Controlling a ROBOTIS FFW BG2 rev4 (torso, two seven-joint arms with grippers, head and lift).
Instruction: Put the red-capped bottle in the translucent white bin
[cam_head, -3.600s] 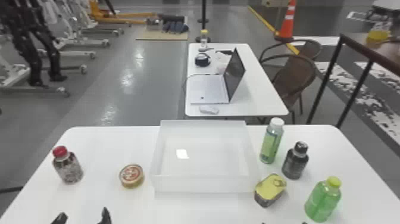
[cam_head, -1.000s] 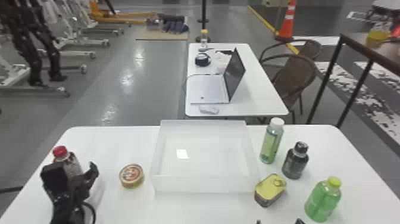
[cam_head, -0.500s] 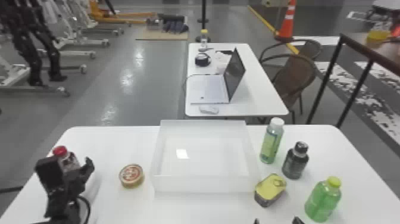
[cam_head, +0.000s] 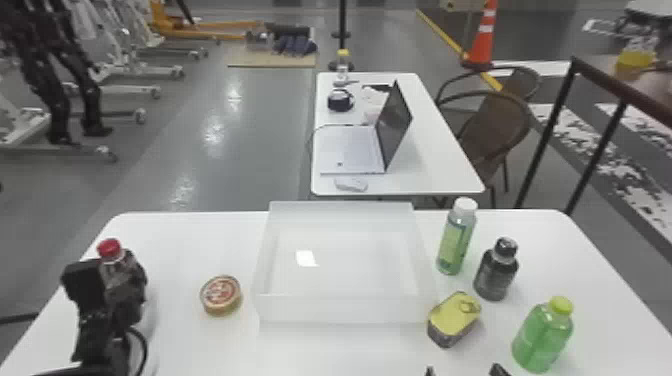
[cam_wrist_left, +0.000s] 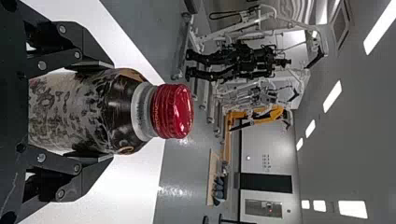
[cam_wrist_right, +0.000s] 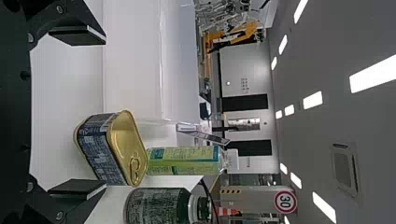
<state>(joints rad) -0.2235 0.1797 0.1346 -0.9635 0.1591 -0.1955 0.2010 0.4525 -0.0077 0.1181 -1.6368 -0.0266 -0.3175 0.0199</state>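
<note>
Left gripper (cam_head: 111, 285), one of my two, is clamped around the red-capped bottle (cam_head: 109, 248): two fingers, one against each side of it, below the cap. The bottle is at the left side of the near table (cam_head: 195, 240); whether its base touches the tabletop I cannot tell. Right gripper (cam_head: 464, 371), the second, is at the table's near edge, its two fingers spread apart.

Count on the near table: one translucent white bin (cam_head: 340, 309), at the middle; four bottles, the red-capped one included; two tins. One round tin (cam_head: 221, 295) lies between the red-capped bottle and the bin. Right of the bin I record one rectangular tin (cam_head: 452, 318), just beside its near corner, and three upright bottles: one white-capped (cam_head: 454, 242), one dark (cam_head: 496, 275), one green (cam_head: 542, 337).
</note>
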